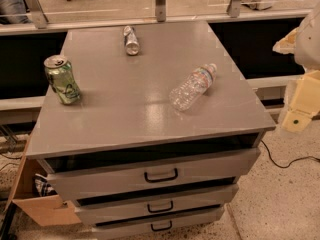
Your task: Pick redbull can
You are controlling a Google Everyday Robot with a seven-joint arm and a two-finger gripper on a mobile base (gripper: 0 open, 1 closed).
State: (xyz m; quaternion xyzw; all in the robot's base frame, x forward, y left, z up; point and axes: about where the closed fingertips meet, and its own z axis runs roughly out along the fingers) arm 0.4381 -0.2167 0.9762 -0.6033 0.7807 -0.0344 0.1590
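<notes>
The redbull can (131,40) is slim and silver-grey with darker markings. It lies on its side near the far edge of the grey cabinet top (150,119), its shiny round end facing me. My gripper (300,101) is a cream-coloured part at the right edge of the camera view. It is beyond the cabinet's right side, well apart from the can and holding nothing that I can see.
A wider green can (62,79) stands upright near the left edge. A clear plastic water bottle (192,86) lies on its side right of centre. Three drawers with black handles (161,175) are below. A railing (160,4) runs behind the cabinet.
</notes>
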